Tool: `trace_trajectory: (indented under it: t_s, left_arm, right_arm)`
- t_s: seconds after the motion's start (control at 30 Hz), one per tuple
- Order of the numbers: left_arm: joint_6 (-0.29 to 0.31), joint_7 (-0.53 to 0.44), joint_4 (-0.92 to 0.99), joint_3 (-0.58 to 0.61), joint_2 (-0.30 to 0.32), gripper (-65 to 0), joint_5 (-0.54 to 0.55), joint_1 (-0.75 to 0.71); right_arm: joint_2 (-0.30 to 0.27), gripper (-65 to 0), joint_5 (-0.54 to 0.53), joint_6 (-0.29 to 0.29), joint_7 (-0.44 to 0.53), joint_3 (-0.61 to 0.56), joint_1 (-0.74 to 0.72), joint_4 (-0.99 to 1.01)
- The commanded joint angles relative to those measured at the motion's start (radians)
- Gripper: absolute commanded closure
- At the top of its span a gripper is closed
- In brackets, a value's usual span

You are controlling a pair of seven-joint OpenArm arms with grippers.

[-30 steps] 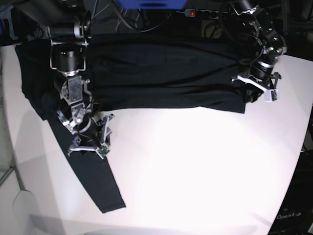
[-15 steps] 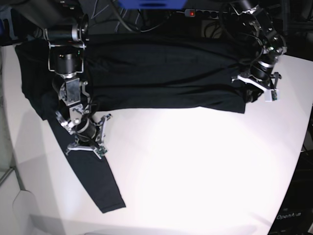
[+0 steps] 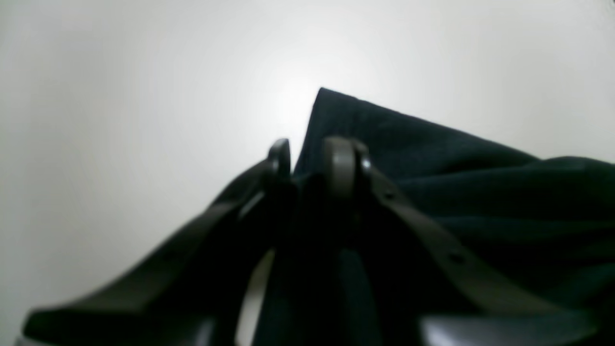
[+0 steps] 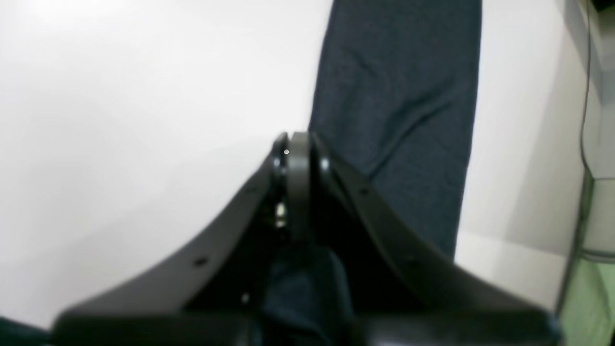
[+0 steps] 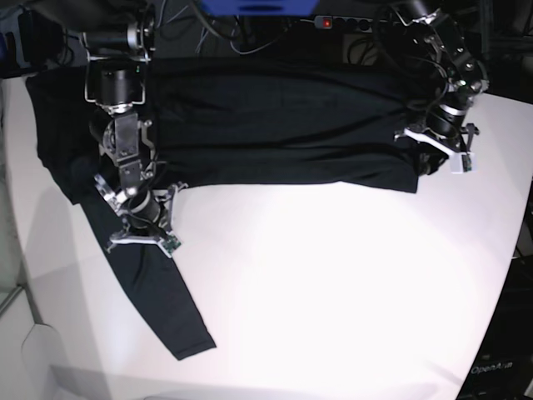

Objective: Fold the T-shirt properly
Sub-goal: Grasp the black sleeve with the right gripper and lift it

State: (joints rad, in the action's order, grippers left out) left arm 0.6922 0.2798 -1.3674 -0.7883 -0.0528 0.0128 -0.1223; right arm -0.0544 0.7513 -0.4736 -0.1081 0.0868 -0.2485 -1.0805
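The black T-shirt [image 5: 275,125] lies as a wide folded band across the back of the white table [image 5: 333,292]. One long sleeve [image 5: 158,292] runs from the left shoulder toward the front. My right gripper [image 5: 141,240] sits over the top of that sleeve. In the right wrist view it [image 4: 298,144] is shut, with dark fabric between the fingers and the sleeve [image 4: 403,105] stretching away beyond. My left gripper [image 5: 426,162] is at the shirt's right end. In the left wrist view it [image 3: 310,154] is part open, with the shirt's corner [image 3: 432,163] between its fingers.
A power strip [image 5: 341,22] with a red light and several cables lie behind the table's back edge. The table's curved edge [image 5: 25,275] runs down the left side. A greenish surface [image 4: 596,298] shows beyond the table's edge in the right wrist view.
My right gripper has moved left and back along the sleeve, toward the shoulder. The left arm and the shirt's body have not moved.
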Motion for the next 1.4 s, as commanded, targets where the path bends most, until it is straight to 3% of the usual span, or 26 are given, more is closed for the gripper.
trace_trajectory:
  t_s: [0.0,0.27,0.43,0.7,0.87,0.97,1.03,1.13,1.2,1.37]
  left_arm:
    - [0.006,-0.029,-0.016,0.0,0.008,-12.7,0.022,0.009]
    - [0.006,-0.029,-0.016,0.0,-0.005,-12.7,0.022,0.009]
    - [0.006,-0.029,-0.016,0.0,-0.006,-12.7,0.022,0.006]
    - [0.006,-0.029,-0.016,0.0,-0.006,-12.7,0.022,0.005]
    - [0.006,-0.029,-0.016,-0.001,-0.006,-12.7,0.022,0.005]
    - [0.006,-0.029,-0.016,-0.001,-0.006,-12.7,0.022,0.005]
    - [0.006,-0.029,-0.016,-0.001,-0.006,-12.7,0.022,0.005]
    - [0.006,-0.029,-0.016,-0.001,-0.006,-12.7,0.022,0.005]
    - [0.006,-0.029,-0.016,-0.001,-0.006,-12.7,0.022,0.005]
    - [0.006,-0.029,-0.016,-0.001,-0.008,-12.7,0.022,0.005]
  right_arm:
    - [-0.005,0.0,-0.005,0.0,0.012,0.001,-0.007,-0.039]
    - [0.017,0.0,-0.006,0.002,0.014,0.011,0.082,-0.22]
    - [0.051,-0.2,-0.006,0.008,0.021,0.086,0.031,-0.197]
    - [-0.022,-1.0,-0.005,0.008,0.023,0.109,-0.116,0.023]
    - [-0.037,-1.2,0.0,0.008,0.014,0.107,-0.165,0.109]
    - [-0.049,-5.4,0.0,0.011,0.021,0.106,-0.16,0.104]
    - [-0.052,-10.3,0.0,0.069,0.023,0.106,-0.16,0.104]
    - [-0.065,-18.5,0.0,0.275,0.023,0.097,-0.159,0.11]
    - [-0.065,-25.6,0.0,0.375,0.023,0.097,-0.157,0.11]
    - [-0.063,-40.6,0.0,0.401,0.034,0.097,-0.125,0.104]
